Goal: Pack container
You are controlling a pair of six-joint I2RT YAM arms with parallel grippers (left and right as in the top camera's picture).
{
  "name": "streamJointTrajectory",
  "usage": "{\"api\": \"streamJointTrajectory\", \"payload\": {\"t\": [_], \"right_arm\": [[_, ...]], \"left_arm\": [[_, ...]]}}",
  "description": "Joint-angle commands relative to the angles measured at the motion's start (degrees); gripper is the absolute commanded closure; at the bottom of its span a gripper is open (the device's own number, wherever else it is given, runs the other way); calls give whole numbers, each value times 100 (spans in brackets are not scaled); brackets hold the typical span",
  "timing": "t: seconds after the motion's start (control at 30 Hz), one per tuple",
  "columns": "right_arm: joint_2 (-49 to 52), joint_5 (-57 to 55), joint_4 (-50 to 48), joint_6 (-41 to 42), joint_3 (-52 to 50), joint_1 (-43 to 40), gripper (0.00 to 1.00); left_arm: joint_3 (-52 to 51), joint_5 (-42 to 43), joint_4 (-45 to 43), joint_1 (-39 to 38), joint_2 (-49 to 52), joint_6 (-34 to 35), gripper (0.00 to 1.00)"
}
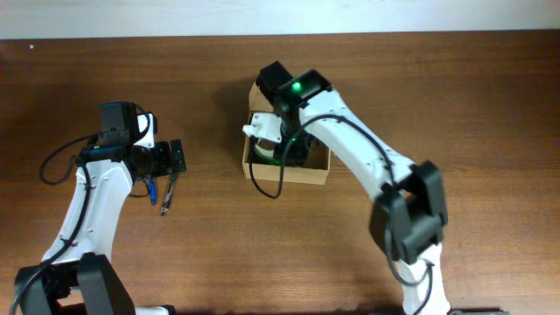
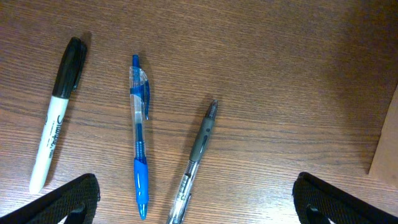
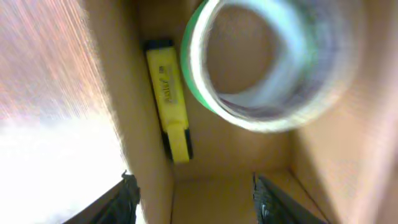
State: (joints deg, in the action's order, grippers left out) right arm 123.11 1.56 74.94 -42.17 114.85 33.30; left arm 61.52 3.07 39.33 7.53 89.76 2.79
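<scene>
The container (image 1: 306, 173) is a small tan cardboard box, open, at the table's middle. My right gripper (image 1: 282, 144) hangs over it. In the right wrist view my right gripper (image 3: 196, 199) is open and empty, its left finger outside the container's wall (image 3: 124, 112) and its right finger inside. A yellow highlighter (image 3: 168, 93) and a blurred green-edged tape roll (image 3: 261, 115) lie inside. My left gripper (image 1: 175, 157) is open and empty above loose pens. In the left wrist view my left gripper (image 2: 199, 202) spans a blue pen (image 2: 140, 155) and a grey pen (image 2: 196, 155).
A black-capped white marker (image 2: 56, 118) lies left of the blue pen. The container's corner (image 2: 388, 143) shows at the right edge of the left wrist view. The blue pen (image 1: 151, 188) and grey pen (image 1: 166, 197) lie left of the container on the wooden table.
</scene>
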Motion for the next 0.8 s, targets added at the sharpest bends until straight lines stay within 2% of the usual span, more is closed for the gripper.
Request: {"api": "streamJointTrajectory", "payload": {"t": [0.0, 0.1, 0.2, 0.3, 0.37, 0.47, 0.53, 0.6, 0.63, 0.67, 0.77], "right_arm": [[-1134, -61, -74, 442, 256, -24, 41], [-1856, -686, -321, 1187, 278, -151, 42], [-2385, -1021, -588, 2094, 278, -588, 29], [-2782, -876, -706, 2975, 278, -1530, 23], [-2911, -304, -730, 3451, 278, -2487, 20], [-2879, 664, -706, 3799, 267, -3679, 20], [-2647, 1268, -527, 3877, 254, -4767, 20], [-2457, 1327, -424, 3976, 243, -5182, 21], [-2345, 1327, -393, 3974, 243, -5342, 17], [-2256, 1329, -378, 3976, 243, -5442, 0], [-1978, 1325, -332, 4002, 243, -5608, 1]], "left_arm": [[83, 59, -7, 15, 42, -70, 1], [83, 61, -22, 15, 39, -70, 1], [83, 70, -188, 15, 42, -66, 1], [83, 63, -125, 15, 39, -68, 1], [83, 63, -111, 15, 42, -68, 1], [83, 61, -85, 15, 28, -70, 1], [149, 35, 63, 17, 0, -87, 1], [358, -83, 358, 20, -11, -120, 1], [531, -184, 562, 26, -11, -133, 1], [758, -334, 787, 42, -11, -140, 1], [1735, -944, 1582, 81, -11, -323, 1]]}}
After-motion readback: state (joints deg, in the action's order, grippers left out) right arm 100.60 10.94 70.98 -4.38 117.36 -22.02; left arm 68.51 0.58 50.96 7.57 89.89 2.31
